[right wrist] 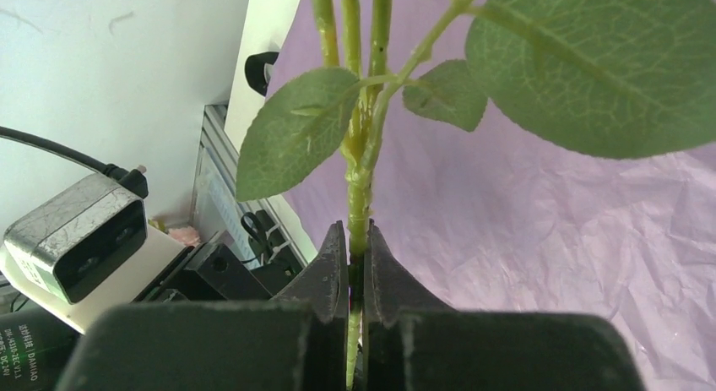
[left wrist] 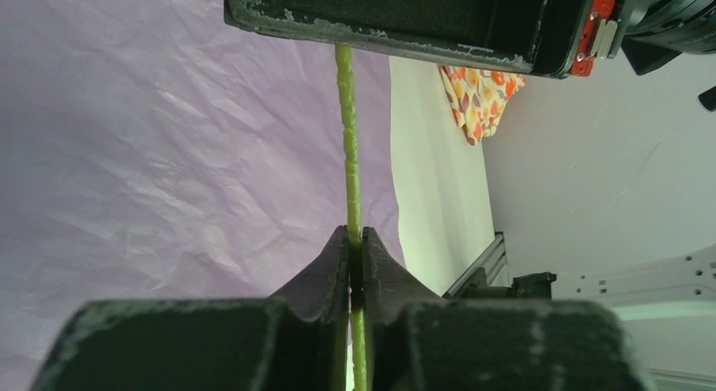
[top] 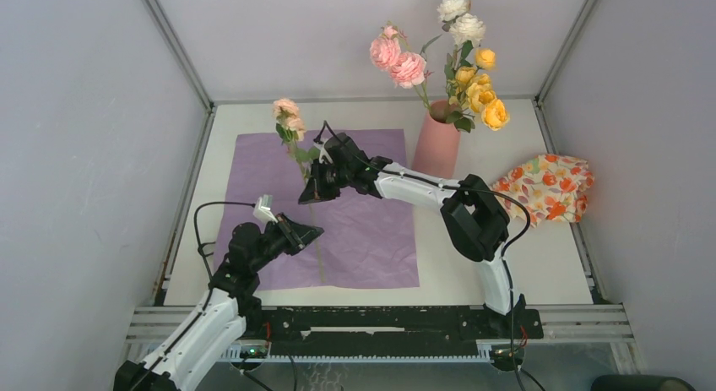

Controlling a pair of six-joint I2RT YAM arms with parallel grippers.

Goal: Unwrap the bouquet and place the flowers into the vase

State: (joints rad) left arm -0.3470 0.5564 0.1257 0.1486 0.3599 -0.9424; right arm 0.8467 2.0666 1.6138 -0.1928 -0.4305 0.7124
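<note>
vase foot behind right arm, leaf cropped by picture edge

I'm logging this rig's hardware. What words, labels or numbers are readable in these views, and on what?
"DAMIAO": printed on the dark motor housing at the bottom-left corner of the right wrist view.
Smaller characters and a model code beside it: too small to read reliably.
Top external and left wrist views: no readable text.
</note>
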